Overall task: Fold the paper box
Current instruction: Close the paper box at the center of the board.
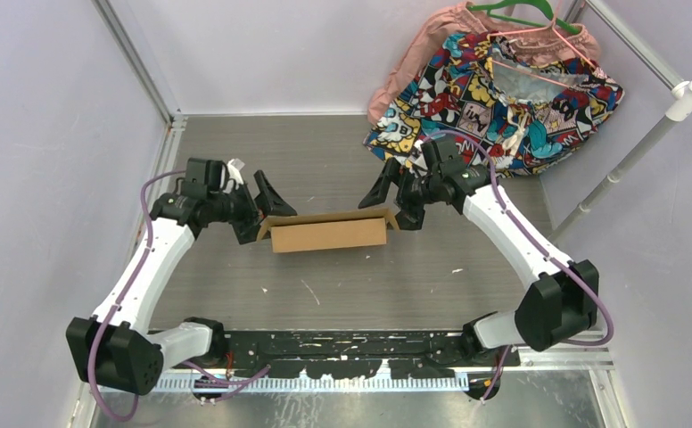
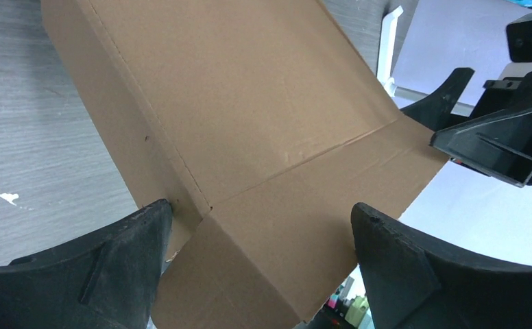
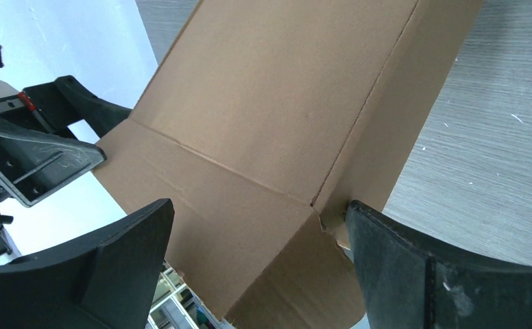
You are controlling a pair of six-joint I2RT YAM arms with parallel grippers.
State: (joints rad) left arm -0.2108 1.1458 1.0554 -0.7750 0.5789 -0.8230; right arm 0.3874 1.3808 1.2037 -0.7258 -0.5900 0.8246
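Note:
The paper box is plain brown cardboard, partly folded, up between my grippers above the middle of the table. My left gripper is open at its left end, and my right gripper is open at its right end. In the left wrist view the box fills the space between the wide-spread jaws of the left gripper. Its left finger touches the box's side wall. In the right wrist view an end flap of the box lies between the jaws of the right gripper. Its right finger rests against the torn corner.
A comic-print cloth and a pink garment on a green hanger lie at the back right. A white pole leans at the right. Pale walls enclose the grey table on the left and at the back.

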